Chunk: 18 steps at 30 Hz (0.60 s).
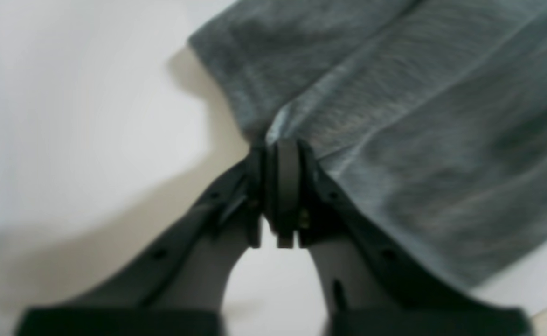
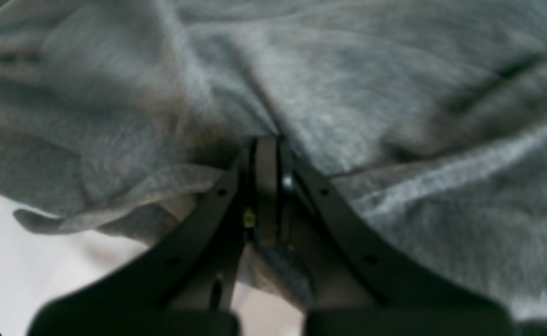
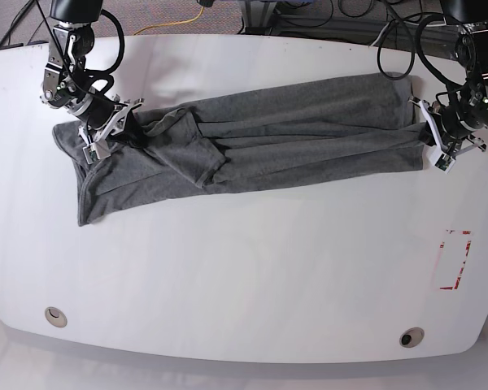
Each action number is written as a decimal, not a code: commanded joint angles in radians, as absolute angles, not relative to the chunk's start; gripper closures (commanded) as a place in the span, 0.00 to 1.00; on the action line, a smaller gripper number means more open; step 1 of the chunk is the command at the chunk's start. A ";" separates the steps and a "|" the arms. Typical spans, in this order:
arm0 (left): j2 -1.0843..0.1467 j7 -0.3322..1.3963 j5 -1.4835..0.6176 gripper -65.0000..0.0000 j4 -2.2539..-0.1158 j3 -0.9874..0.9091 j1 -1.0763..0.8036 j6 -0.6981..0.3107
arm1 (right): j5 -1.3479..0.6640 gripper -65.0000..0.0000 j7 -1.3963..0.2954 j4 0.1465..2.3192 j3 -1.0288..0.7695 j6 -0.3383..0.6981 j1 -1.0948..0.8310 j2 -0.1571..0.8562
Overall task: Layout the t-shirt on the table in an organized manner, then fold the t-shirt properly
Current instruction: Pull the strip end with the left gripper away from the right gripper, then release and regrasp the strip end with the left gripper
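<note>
The heather-grey t-shirt (image 3: 293,130) lies stretched in a long wrinkled band across the far half of the white table (image 3: 244,268), with a looser, folded patch at its left end. My right gripper (image 3: 130,126) is at that left end; in the right wrist view it (image 2: 268,137) is shut on bunched t-shirt cloth (image 2: 348,84). My left gripper (image 3: 425,130) is at the band's right end. The left wrist view is blurred, but the gripper's (image 1: 278,144) jaws stand close together on the t-shirt's edge (image 1: 418,116), over bare table (image 1: 68,116).
A red tape rectangle (image 3: 454,260) marks the table's right side. Two round cable holes (image 3: 55,316) (image 3: 411,336) sit near the front edge. Cables (image 3: 342,16) run behind the far edge. Bare tabletop stretches in front of the shirt.
</note>
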State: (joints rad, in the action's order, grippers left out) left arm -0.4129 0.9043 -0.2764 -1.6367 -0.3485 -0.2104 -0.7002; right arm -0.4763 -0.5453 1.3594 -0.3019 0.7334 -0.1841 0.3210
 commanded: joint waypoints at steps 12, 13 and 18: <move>-0.481 0.906 -0.286 0.18 -1.656 -0.363 -0.203 -0.698 | -0.395 1.00 -0.630 1.349 -0.300 0.698 -0.193 0.315; -0.484 0.906 -0.289 0.18 -1.656 -0.363 -0.202 -0.698 | -0.395 1.00 -0.630 1.349 -0.300 0.698 -0.193 0.315; -0.486 0.940 -0.352 0.18 -1.656 -0.424 -0.200 -0.698 | -0.394 1.00 -0.630 1.349 -0.300 0.698 -0.193 0.312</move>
